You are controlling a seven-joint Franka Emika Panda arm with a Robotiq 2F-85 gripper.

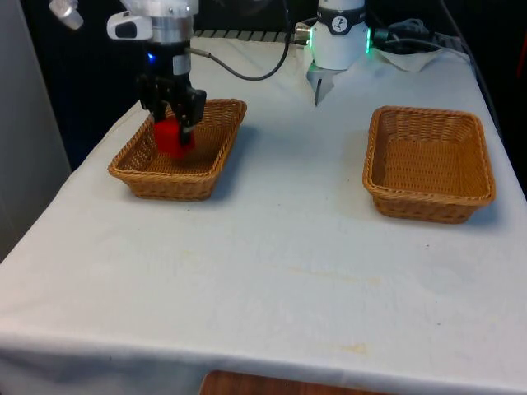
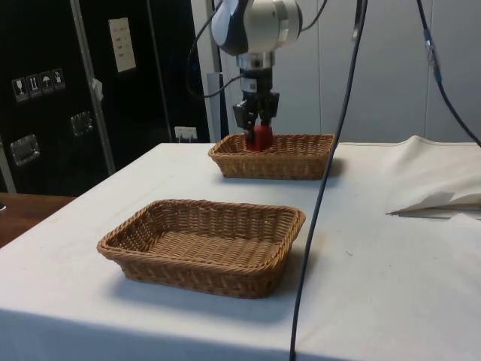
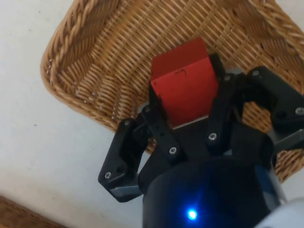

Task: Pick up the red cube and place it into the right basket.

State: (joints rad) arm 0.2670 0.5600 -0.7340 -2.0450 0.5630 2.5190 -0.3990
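Two Baskets, One Cube Held Over the Left One

Two rectangular woven wicker baskets stand well apart on the table (image 1: pixel 272 271) under its white cloth. The basket on the front view's right (image 1: pixel 430 164) holds nothing that can be seen; its bare woven floor shows in the front and side views (image 2: pixel 203 241). The basket on the front view's left (image 1: pixel 183 150) sits under the white arm's black gripper (image 1: pixel 174 132), with open cloth between the two baskets and nothing standing in that stretch. A crumpled fold of white cloth (image 2: pixel 436 184) lies by the table's edge in the side view.

Clamped between the black fingers (image 3: pixel 161 128) is the red cube (image 1: pixel 173 138), gripped on two opposite faces. It hangs inside the left basket's outline, roughly midway between the walls on the front view's left and right, about level with the rim (image 2: pixel 274 139); whether it touches the woven floor cannot be told. Being a cube, it has no clear long axis; in the wrist view (image 3: pixel 185 83) it sits skewed to the basket's walls.
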